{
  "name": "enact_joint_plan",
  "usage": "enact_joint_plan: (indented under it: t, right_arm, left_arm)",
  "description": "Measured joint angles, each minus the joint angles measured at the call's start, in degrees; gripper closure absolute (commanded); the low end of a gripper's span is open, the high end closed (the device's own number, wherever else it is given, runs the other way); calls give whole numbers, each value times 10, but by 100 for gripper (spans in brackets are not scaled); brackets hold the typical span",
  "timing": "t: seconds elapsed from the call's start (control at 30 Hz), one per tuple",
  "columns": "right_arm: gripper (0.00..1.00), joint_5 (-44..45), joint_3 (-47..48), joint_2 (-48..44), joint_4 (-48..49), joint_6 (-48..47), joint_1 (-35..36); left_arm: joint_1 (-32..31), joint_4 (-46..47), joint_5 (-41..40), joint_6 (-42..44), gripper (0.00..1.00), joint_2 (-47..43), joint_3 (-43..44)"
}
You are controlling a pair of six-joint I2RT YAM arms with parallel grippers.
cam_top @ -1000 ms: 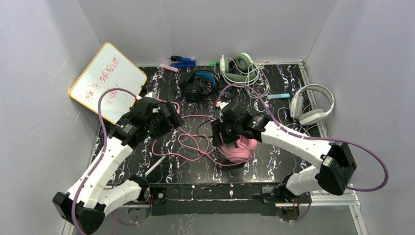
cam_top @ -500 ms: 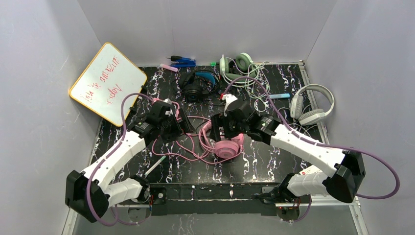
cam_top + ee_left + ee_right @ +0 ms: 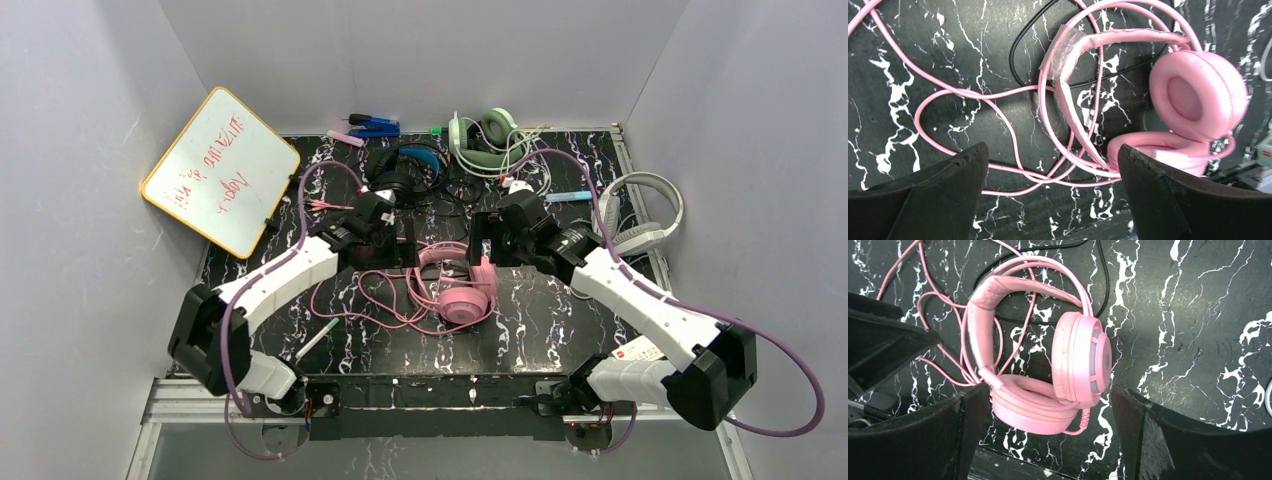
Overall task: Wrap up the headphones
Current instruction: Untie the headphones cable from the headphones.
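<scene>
Since a second ago, the right arm has let go of the pink headphones [image 3: 462,300] and pulled back toward the far edge, and the left arm has swung in toward the middle. The headset lies free near the middle of the tabletop [image 3: 560,315]. Its long axis runs on a diagonal, with the headband arching toward the far-left corner and the cups toward the near-right. One cup lies flat and the other stands on its rim against it. The pink cord [image 3: 968,93] sprawls in loose loops on the left side of the headset, unwound. The right gripper [image 3: 1048,386] hangs above the cups with its jaws wide apart, gripping nothing. The left gripper [image 3: 1052,146] hangs above the band and cord, its jaws also spread and empty. The black-and-blue headphones [image 3: 405,170] sit near the far edge, and the white-grey headphones [image 3: 640,215] sit at the right edge.
</scene>
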Motion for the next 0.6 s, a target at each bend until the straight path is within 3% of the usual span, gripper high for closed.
enact_joint_plan:
  t: [0.13, 0.6]
  right_arm:
    - [2, -10, -1, 27, -1, 3, -20]
    - [30, -54, -52, 76, 17, -2, -31]
  left_arm:
    - [-17, 6, -23, 28, 2, 52, 22]
    - [-39, 51, -31, 69, 5, 95, 41]
